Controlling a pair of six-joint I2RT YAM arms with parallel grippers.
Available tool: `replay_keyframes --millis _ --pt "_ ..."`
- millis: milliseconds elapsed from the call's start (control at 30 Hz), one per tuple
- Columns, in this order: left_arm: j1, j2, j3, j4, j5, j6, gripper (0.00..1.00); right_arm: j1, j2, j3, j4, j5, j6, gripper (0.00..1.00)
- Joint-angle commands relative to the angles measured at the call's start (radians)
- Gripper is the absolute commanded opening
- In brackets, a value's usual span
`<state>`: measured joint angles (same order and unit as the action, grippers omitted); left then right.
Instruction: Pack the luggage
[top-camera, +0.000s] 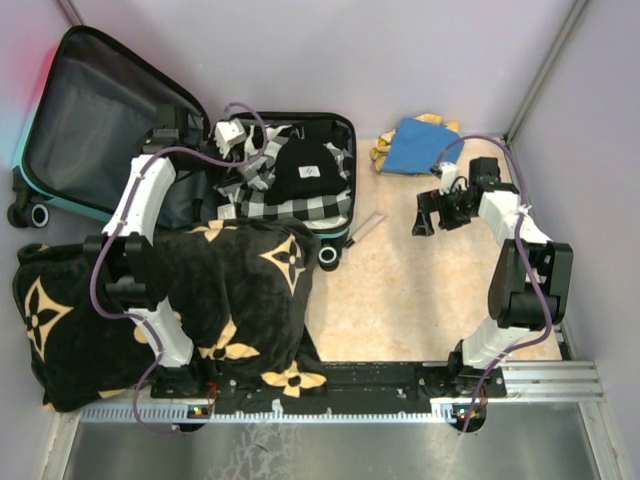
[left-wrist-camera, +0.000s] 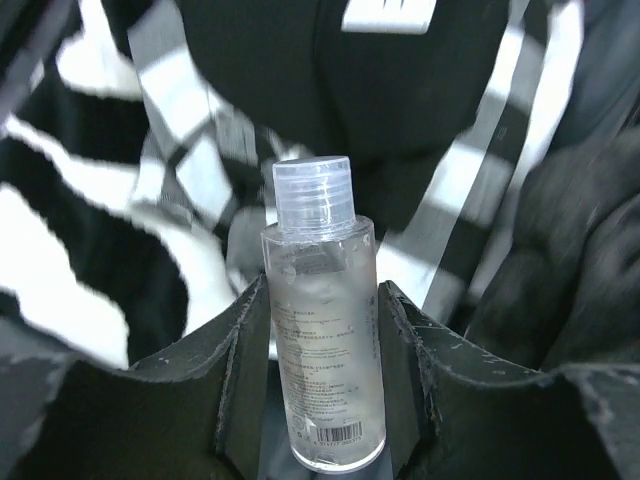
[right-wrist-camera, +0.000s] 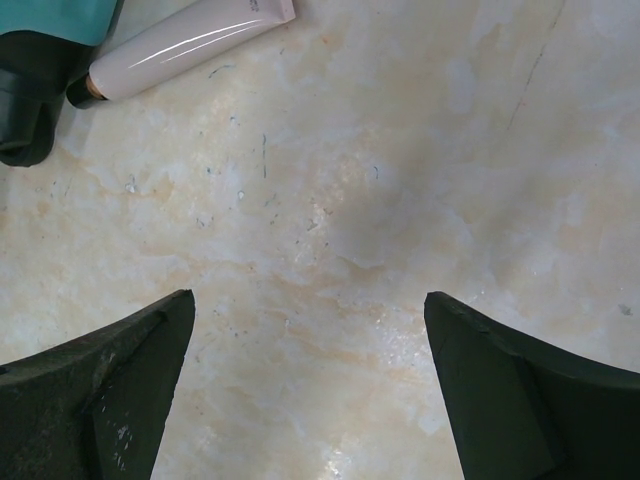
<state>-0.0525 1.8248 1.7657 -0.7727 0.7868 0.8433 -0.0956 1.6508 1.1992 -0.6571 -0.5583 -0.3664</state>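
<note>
**Top external.** The luggage (top-camera: 70, 110) lay open at the table's far left. Its lid, lined in dark grey fabric, leaned up against the wall, and a teal hard edge ran along the lid's lower side. The base compartment held a black-and-white checked cloth (top-camera: 270, 195) with a black knit hat (top-camera: 305, 170) on top. The left gripper (top-camera: 232, 135) hung over the far left corner of that compartment. A thick black blanket (top-camera: 230, 290) with tan flower shapes lay bunched at near left, touching the suitcase's near edge and crowding the left arm. The right gripper (top-camera: 432, 213) stood over bare marbled beige table (top-camera: 400, 290), with free room around it. A blue cloth (top-camera: 420, 145) lay near the back wall.

**Left wrist.** The black fingers were clamped on a clear cylindrical bottle (left-wrist-camera: 318, 250). It stood upright and had a translucent ribbed cap and a barcode low on its side. Soft checked folds and dark knit lay close behind it.

**Right wrist.** The jaws stood wide apart with nothing between them, above the smooth, lightly scuffed tabletop. A glossy pale tube (right-wrist-camera: 190, 45) lay at the top left. Its cap end was near a black wheel (right-wrist-camera: 25, 110) under the teal shell, but I could not tell whether the two touched. The surface from the fingers to the tube was bare.
</note>
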Motion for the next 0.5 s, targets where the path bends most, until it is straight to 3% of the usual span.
replay_keyframes --millis 0,200,267,367,467 --pt "0.029 -0.033 -0.053 -0.183 -0.127 0.304 0.31 0.033 -0.026 0.052 -0.007 -0.005 -0.028 0.98" --pt "0.029 -0.041 -0.149 -0.189 -0.128 0.407 0.36 0.062 -0.008 0.077 -0.014 0.012 -0.039 0.99" --pt "0.028 -0.032 -0.153 -0.197 -0.138 0.418 0.47 0.067 -0.008 0.090 -0.019 0.015 -0.039 0.99" --pt "0.012 -0.016 -0.119 -0.205 -0.168 0.382 0.75 0.072 0.026 0.102 -0.022 0.020 -0.039 0.99" --pt "-0.014 -0.010 -0.071 -0.202 -0.178 0.328 0.84 0.075 0.033 0.113 -0.022 0.019 -0.039 0.99"
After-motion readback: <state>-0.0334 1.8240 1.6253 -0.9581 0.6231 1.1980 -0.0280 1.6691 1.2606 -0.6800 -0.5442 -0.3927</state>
